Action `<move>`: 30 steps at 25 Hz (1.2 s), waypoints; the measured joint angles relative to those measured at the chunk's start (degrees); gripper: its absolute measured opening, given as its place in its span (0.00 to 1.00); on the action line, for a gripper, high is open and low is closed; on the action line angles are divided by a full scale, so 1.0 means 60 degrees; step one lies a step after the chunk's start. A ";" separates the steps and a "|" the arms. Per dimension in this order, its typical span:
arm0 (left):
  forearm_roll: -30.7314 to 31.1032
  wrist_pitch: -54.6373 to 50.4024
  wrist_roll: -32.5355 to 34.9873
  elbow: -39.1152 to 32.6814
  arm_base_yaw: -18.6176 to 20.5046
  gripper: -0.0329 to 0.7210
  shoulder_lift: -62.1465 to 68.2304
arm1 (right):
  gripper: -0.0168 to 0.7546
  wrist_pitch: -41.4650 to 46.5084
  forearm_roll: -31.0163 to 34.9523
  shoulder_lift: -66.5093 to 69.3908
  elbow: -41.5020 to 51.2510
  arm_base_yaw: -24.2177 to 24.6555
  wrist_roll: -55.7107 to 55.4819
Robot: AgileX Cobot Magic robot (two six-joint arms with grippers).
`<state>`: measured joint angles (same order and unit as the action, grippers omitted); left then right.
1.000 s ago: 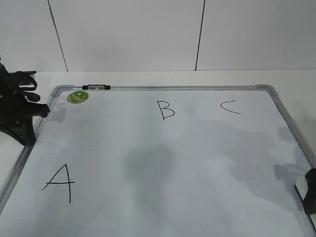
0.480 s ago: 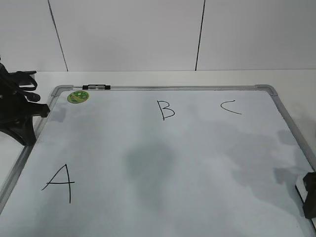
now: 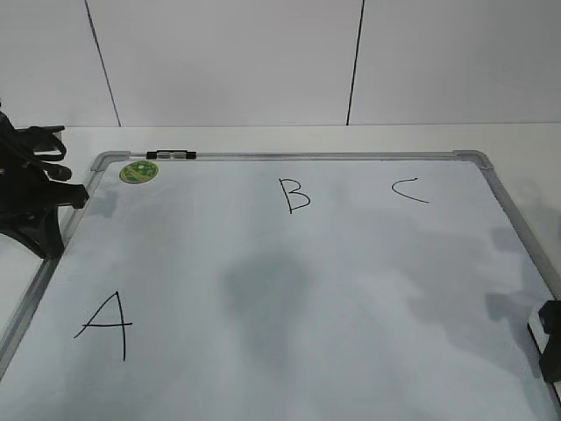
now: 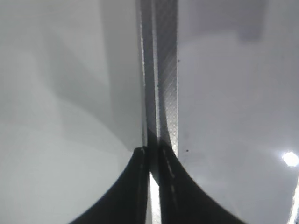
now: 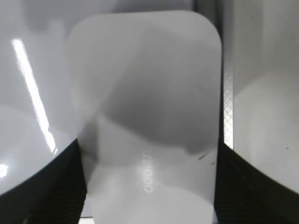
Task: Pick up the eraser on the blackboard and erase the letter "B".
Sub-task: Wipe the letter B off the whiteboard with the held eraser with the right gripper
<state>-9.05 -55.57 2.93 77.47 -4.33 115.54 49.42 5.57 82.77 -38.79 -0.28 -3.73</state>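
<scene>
Between the right hand's (image 5: 147, 186) fingers sits the eraser (image 5: 149, 93).

Left arm (image 3: 31, 197) is showing as matte black, angular housing with looped black cables on top. Left gripper (image 4: 154, 186) fingers are curving, black, with stitched-looking edges. Right gripper (image 5: 149, 186) fingers are black, finely textured.

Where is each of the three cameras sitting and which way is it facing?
Exterior: raised in front, slanting down the blackboard toward the wall; both arms at the edges.
Left wrist: straight down on the board's frame; left gripper pinched on it.
Right wrist: down on the eraser between the right gripper fingers.
Shared: both wrist views show frame.
</scene>
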 joint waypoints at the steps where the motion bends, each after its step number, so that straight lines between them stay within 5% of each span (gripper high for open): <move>1: 0.0000 0.0000 0.0000 0.0000 0.0000 0.07 0.0000 | 0.72 0.0130 0.0000 0.0000 -0.0117 0.0000 -0.0005; 11: -0.0014 0.0000 0.0000 0.0000 0.0000 0.07 0.0000 | 0.72 0.1449 0.0034 0.0004 -0.1702 0.0000 0.0448; 22: -0.0020 -0.0038 0.0000 0.0023 0.0000 0.07 0.0000 | 0.72 0.3015 0.0620 0.1506 -0.5080 -0.0066 0.0761; 30: -0.0020 -0.0057 0.0000 0.0022 0.0000 0.07 0.0000 | 0.72 0.3356 -0.0063 0.3578 -0.8129 -0.1811 0.0479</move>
<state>-9.17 -55.91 2.93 77.60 -4.33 115.54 69.56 5.19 104.24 -87.57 -11.14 -0.85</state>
